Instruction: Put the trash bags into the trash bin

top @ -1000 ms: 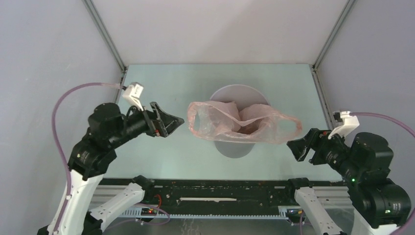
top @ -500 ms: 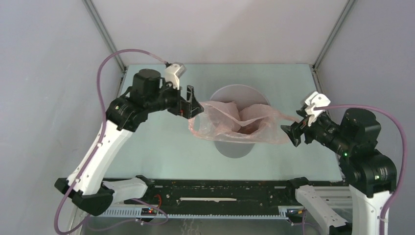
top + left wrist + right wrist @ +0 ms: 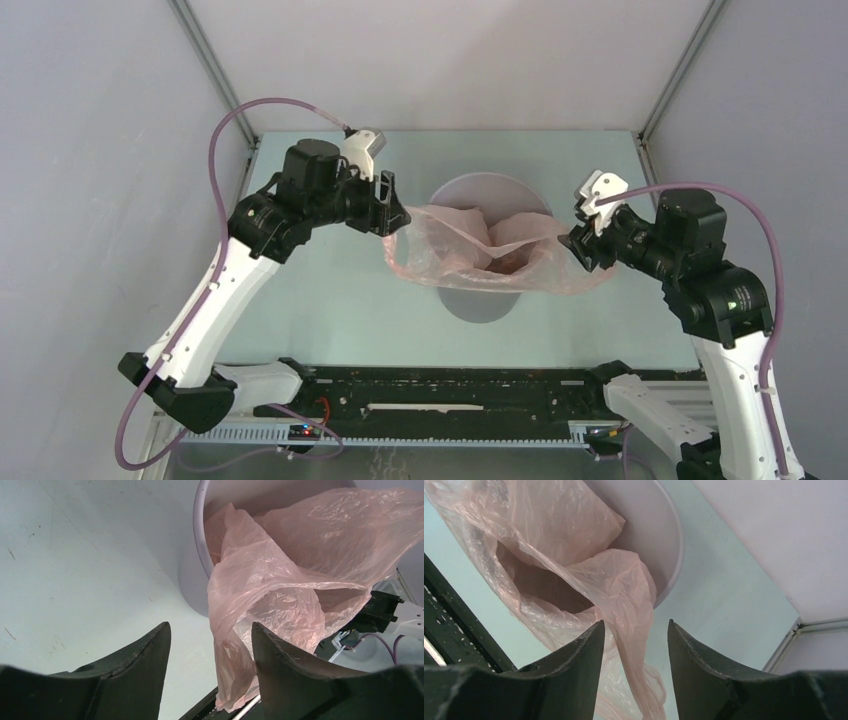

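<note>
The light-grey round trash bin (image 3: 487, 180) stands mid-table. The pale-pink trash bag (image 3: 470, 255) lies draped across its mouth, both ends hanging past the rim. My left gripper (image 3: 392, 207) is at the bag's left edge. In the left wrist view the bag (image 3: 280, 580) hangs between the open left gripper (image 3: 210, 627) fingers and touches the right finger (image 3: 280, 665), with the bin (image 3: 200, 555) behind. My right gripper (image 3: 578, 243) is at the bag's right end. In the right wrist view a strip of bag (image 3: 634, 605) runs through the open right gripper (image 3: 635, 625), beside the bin (image 3: 654, 525).
Grey enclosure walls close in the pale-green table (image 3: 330, 300) on the left, right and back. A black rail (image 3: 450, 390) with the arm bases runs along the near edge. The right wrist camera's cable (image 3: 740, 205) loops above the right arm.
Both arms swung in from the near sides to the bag's two ends, the left one sinking and reaching a little forward. Both pairs of jaws have narrowed around the film. The bag has hardly moved.
</note>
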